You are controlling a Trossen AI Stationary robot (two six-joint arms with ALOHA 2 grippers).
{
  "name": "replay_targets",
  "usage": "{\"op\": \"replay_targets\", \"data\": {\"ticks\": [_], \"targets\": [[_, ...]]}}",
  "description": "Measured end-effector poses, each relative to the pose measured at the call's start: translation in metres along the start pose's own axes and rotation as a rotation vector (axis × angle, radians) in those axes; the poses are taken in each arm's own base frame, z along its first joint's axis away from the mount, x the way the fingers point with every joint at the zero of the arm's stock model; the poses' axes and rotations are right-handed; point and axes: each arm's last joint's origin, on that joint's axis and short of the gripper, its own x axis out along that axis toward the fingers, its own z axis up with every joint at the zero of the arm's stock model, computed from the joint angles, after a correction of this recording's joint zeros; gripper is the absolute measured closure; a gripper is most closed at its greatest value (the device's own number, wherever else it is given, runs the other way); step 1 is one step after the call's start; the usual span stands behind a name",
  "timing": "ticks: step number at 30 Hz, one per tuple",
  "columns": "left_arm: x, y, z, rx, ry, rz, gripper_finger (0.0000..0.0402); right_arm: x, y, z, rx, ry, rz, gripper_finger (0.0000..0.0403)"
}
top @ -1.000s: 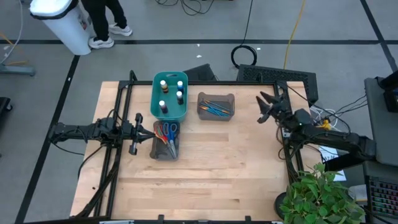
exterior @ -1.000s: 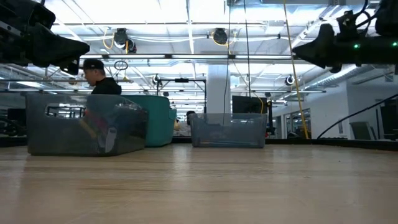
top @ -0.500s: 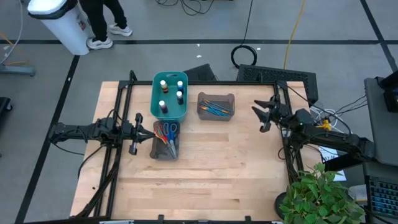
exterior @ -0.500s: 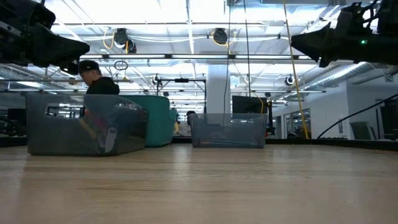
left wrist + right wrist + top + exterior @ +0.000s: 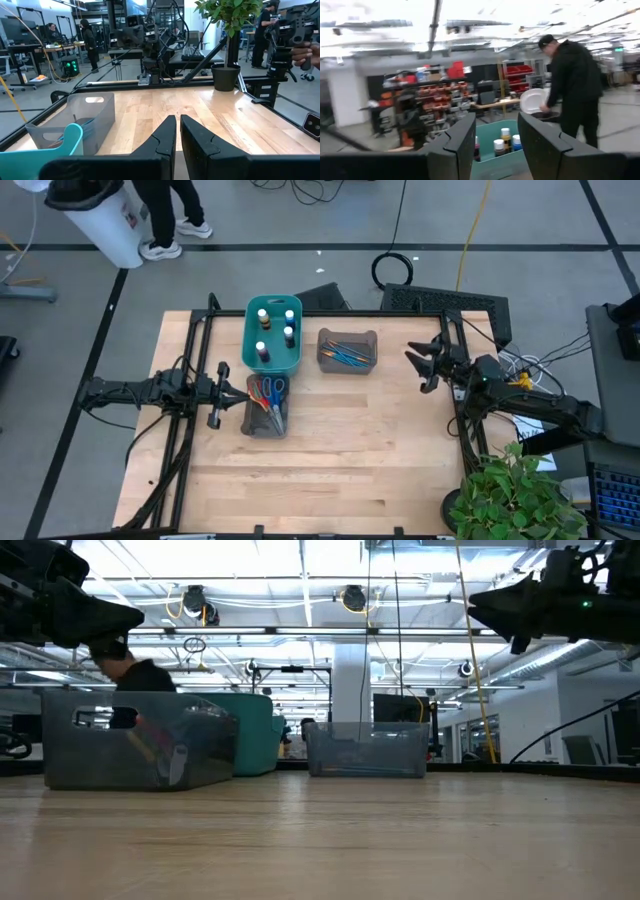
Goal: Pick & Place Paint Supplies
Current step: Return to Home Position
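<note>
With bottles [image 5: 262,352], brushes [image 5: 347,352] and scissors [image 5: 266,392] binned, left tool [image 5: 177,119], pressed together, idles and right tool [image 5: 496,121], spread empty, moves at opposite side edges of the table [image 5: 340,470].

teal bin [image 5: 272,336], white-capped bottles [image 5: 262,315], grey bins [image 5: 347,351]

I work in a robotics lab: ceiling strip lights [image 5: 300,560], shelves of red storage bins [image 5: 440,92], trailing black cables [image 5: 377,270].

I see grey floor [image 5: 560,220] crossed by black tape lines, bright strip lights [image 5: 300,560] overhead, a potted plant [image 5: 515,490] well behind my right gripper [image 5: 416,369], and a person in black [image 5: 572,85] far ahead of it.
</note>
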Motion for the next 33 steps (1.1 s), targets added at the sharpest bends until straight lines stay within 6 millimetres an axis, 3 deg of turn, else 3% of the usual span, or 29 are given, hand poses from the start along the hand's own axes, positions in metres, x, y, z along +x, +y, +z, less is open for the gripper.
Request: {"op": "replay_targets", "data": {"ticks": [4,11,23,33], "targets": [[0.000,0.000,0.000,0.000,0.000,0.000,0.0369,0.000,0.003,-0.002,-0.011,0.034,0.121,0.0262],[0.000,0.000,0.000,0.000,0.000,0.000,0.0369,-0.003,0.010,-0.012,0.127,0.178,0.354,0.0265],[0.000,0.000,0.000,0.000,0.000,0.000,0.0369,-0.005,0.030,-0.011,0.190,0.177,0.519,0.0264],[0.000,0.000,0.000,0.000,0.000,0.000,0.0369,-0.006,0.035,-0.004,0.252,0.124,0.567,0.0266]]}}
